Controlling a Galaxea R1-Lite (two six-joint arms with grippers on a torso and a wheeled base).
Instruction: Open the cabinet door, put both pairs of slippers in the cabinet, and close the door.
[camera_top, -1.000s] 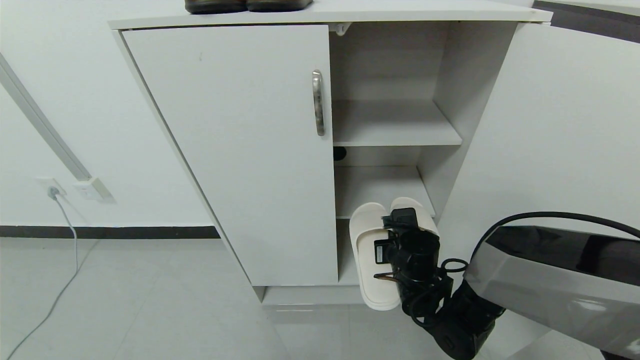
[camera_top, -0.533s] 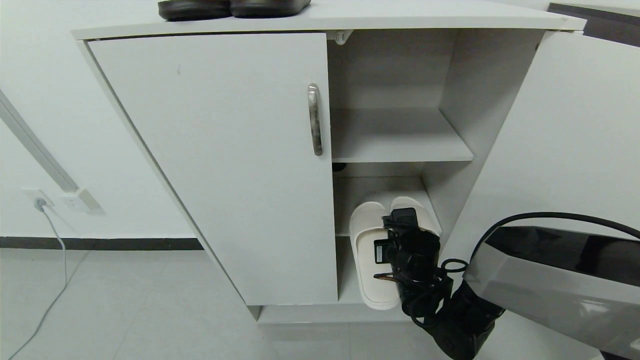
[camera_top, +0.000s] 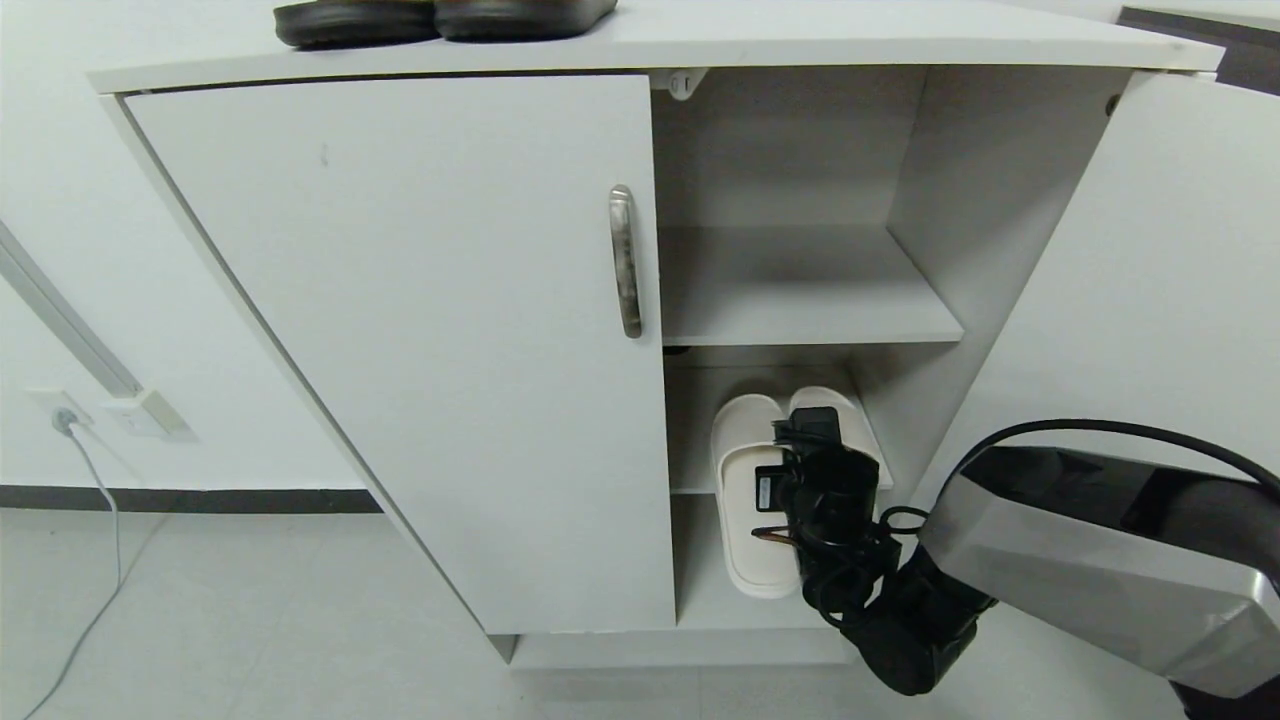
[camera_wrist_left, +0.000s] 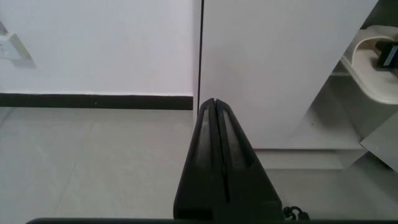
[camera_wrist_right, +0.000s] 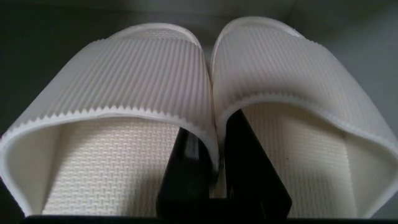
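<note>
Hand of right arm apparently tight on white slippers' touching inner straps.

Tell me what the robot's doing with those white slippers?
It is putting them away. The right end effector pinches the white slippers together at the open side of the cabinet, low down. The right door stands open. The black slippers sit on top of it. The left end effector is shut and holds nothing.

The right gripper holds white slippers at the open side of the cabinet (dark slippers on top).
</note>
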